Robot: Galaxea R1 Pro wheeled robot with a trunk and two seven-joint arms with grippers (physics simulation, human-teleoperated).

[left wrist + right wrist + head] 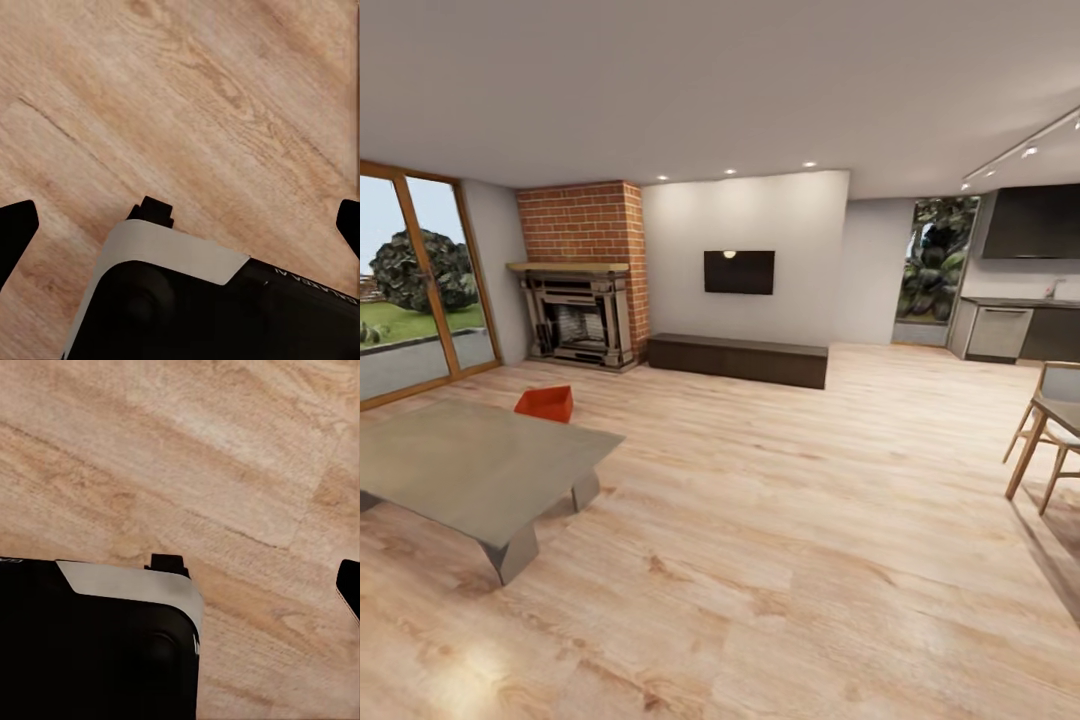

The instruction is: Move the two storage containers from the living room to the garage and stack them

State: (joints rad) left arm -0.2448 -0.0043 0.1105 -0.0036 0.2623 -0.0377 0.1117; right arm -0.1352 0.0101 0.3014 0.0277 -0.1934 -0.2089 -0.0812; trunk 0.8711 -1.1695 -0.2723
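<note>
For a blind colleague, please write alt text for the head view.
A red-orange bin sits on the light wood floor behind a low grey coffee table. Farther back are a brick fireplace and a wall television.

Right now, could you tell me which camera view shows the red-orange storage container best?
The head view: the storage container sits on the wood-plank floor beyond the coffee table, toward the fireplace. Both wrist views look down at floor planks and the robot's own dark body, so they give nothing on the container.

Storage container (544, 403) on wood-plank flooring (780, 520)
</note>
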